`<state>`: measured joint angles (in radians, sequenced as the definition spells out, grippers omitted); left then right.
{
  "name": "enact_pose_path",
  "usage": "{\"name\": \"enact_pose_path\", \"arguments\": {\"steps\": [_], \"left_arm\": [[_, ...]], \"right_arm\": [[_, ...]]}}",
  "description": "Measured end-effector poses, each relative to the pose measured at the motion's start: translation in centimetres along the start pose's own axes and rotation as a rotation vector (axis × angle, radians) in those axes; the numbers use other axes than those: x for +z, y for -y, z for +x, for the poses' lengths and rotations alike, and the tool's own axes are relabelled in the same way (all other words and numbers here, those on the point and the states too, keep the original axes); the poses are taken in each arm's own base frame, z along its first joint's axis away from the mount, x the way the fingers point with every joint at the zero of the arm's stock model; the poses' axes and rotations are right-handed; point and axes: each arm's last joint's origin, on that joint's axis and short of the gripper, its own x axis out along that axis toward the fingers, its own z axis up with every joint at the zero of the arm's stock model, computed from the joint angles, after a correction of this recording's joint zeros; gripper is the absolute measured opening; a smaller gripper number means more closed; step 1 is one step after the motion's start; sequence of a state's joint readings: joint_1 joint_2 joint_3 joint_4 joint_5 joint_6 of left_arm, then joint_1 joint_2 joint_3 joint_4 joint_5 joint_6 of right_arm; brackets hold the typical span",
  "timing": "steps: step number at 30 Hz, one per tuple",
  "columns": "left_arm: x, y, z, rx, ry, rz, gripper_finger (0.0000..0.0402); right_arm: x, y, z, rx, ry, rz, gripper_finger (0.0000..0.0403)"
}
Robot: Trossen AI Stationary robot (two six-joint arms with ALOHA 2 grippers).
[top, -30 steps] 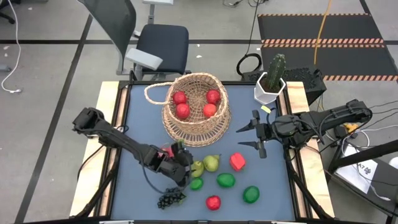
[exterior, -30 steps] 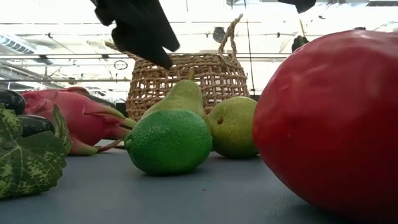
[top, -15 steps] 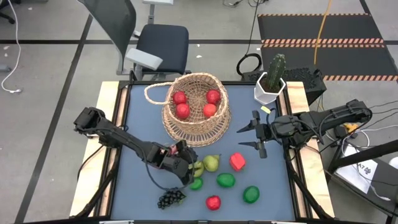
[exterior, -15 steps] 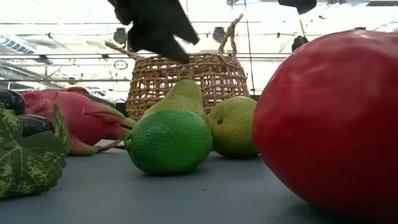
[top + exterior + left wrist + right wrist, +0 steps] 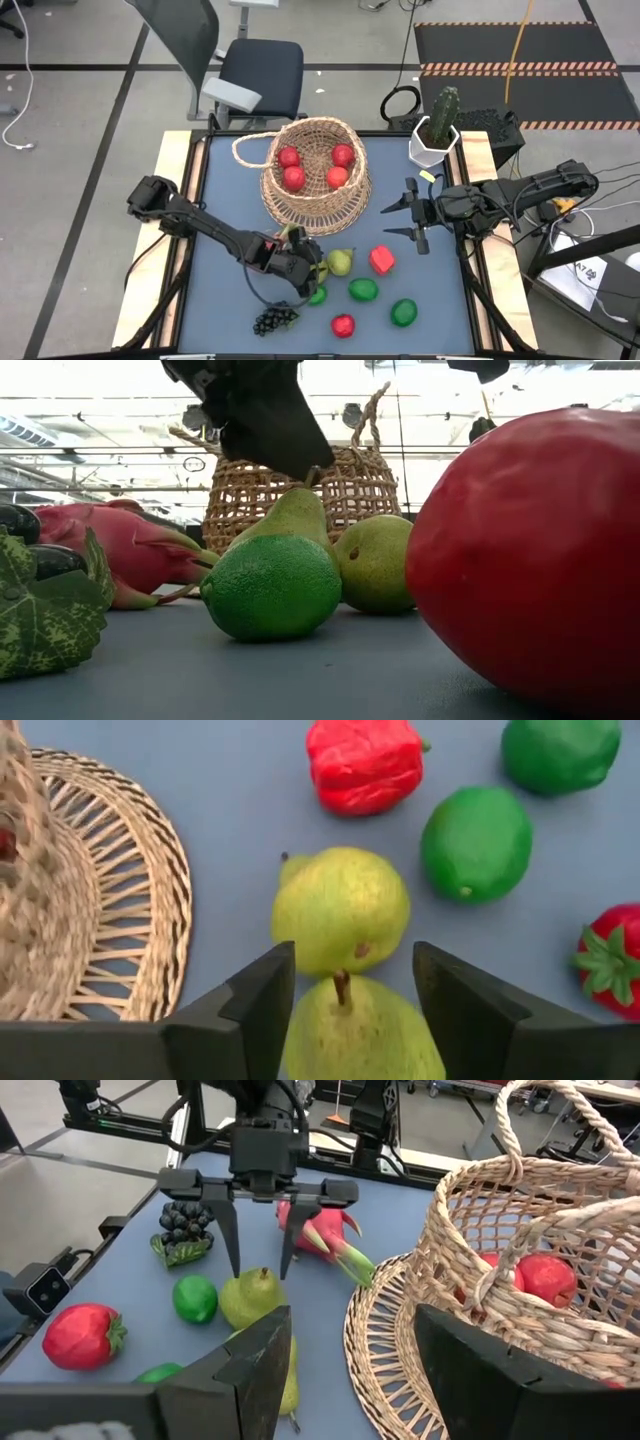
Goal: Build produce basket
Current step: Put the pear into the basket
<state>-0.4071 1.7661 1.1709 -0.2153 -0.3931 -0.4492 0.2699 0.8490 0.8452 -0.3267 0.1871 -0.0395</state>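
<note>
From above, the basket [image 5: 315, 175] stands at the desk's far middle with four red fruits inside; the left gripper [image 5: 306, 268] sits over the nearer pear [image 5: 318, 271], and the right gripper [image 5: 408, 212] waits beside the basket, jaws parted and empty. At desk level, dark fingers [image 5: 290, 445] reach the pear's stem. The left wrist view shows open jaws straddling that pear. Step in hand: grasping it. Next, probably close, lift, and carry it to the basket
</note>
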Motion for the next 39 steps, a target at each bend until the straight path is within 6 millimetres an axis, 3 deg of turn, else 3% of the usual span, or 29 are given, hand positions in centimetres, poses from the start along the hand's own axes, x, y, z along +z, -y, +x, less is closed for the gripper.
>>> {"name": "enact_pose_path", "arguments": {"steps": [18, 26, 39], "left_arm": [[-0.2, -0.2, 0.1, 0.003, -0.025, 0.008, 0.0014], [0.5, -0.3, -0.4, -0.012, 0.014, -0.010, 0.0006], [3.5, -1.4, -5.8, -0.034, 0.171, -0.004, 0.0002]], "right_arm": [[0.0, 0.0, 0.0, 0.000, 0.000, -0.003, 0.0208], [0.0, 0.0, 0.0, 0.000, 0.000, -0.007, 0.0208], [0.0, 0.0, 0.0, 0.000, 0.000, -0.018, 0.0208]]}}
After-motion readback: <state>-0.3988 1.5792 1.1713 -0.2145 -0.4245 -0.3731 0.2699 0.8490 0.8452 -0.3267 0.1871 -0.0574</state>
